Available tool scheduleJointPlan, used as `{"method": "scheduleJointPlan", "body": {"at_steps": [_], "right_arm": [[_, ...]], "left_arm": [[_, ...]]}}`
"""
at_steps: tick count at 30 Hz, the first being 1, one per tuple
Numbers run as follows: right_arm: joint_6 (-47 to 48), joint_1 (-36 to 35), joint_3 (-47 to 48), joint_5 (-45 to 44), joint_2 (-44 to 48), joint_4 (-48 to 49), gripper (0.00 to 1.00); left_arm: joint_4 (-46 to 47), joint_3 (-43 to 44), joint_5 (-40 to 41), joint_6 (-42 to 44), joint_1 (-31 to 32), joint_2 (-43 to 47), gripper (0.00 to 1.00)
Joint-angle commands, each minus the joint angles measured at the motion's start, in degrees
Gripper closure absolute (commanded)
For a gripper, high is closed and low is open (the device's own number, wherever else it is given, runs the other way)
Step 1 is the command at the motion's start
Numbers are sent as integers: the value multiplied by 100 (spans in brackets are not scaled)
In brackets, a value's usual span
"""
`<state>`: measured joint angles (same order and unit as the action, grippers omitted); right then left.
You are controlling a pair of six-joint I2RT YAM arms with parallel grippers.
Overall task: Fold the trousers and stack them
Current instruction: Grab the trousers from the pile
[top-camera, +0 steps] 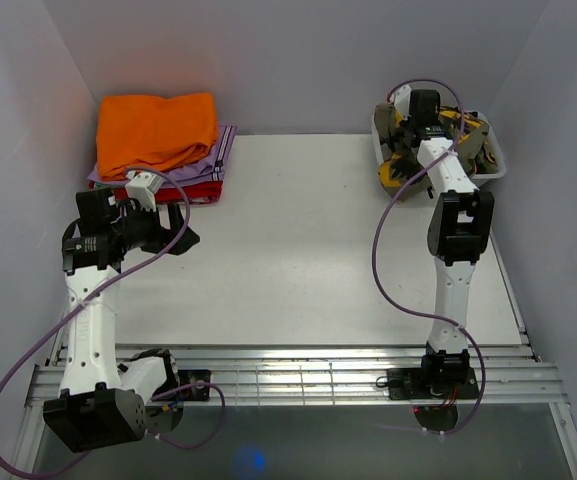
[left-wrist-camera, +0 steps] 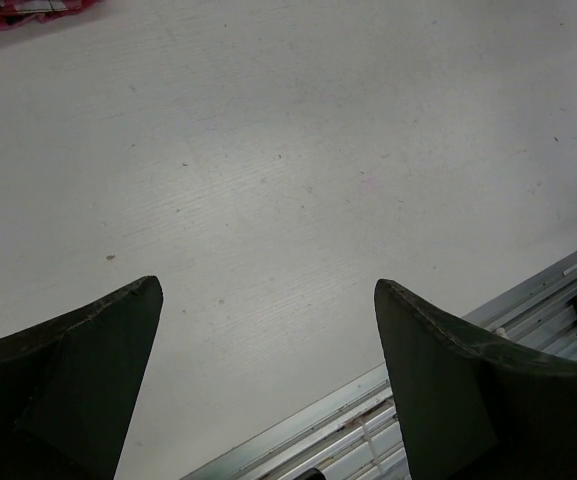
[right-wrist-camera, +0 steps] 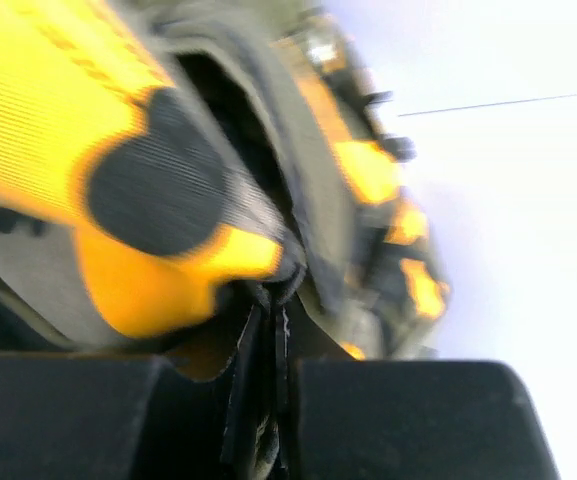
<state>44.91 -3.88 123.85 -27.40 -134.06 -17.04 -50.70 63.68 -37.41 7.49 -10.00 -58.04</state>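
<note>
The camouflage trousers [top-camera: 465, 136] lie bunched in a white basket [top-camera: 495, 163] at the table's far right corner. My right gripper [top-camera: 415, 115] reaches down into that basket. In the right wrist view its fingers are pressed together on a fold of the trousers [right-wrist-camera: 158, 190], with cloth pinched in the narrow slit between them [right-wrist-camera: 268, 350]. My left gripper [top-camera: 173, 232] hovers over the table's left side, in front of the clothes stack. Its fingers [left-wrist-camera: 88, 350] stand wide apart with only bare table between them.
A stack of folded clothes sits at the far left corner: a plain orange garment [top-camera: 156, 128] on top of lilac [top-camera: 226, 140] and red [top-camera: 203, 190] ones. A metal rail [top-camera: 298, 375] runs along the near table edge. White walls close in the sides and back.
</note>
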Motion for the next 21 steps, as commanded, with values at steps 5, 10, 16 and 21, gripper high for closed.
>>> {"method": "scheduleJointPlan", "body": {"at_steps": [5, 10, 16, 21], "right_arm": [[458, 168, 367, -425, 1794, 1896, 92], [475, 168, 745, -363, 2506, 2687, 92], [-253, 133, 1027, 154, 3638, 3154, 92], [-1211, 54, 203, 1191, 4879, 3058, 92]], "left_arm": [[174, 303, 225, -212, -11, 258, 2], [341, 312, 541, -449, -11, 329, 2], [499, 399, 1068, -687, -11, 390, 2], [587, 443, 1245, -862, -19, 469, 2]]}}
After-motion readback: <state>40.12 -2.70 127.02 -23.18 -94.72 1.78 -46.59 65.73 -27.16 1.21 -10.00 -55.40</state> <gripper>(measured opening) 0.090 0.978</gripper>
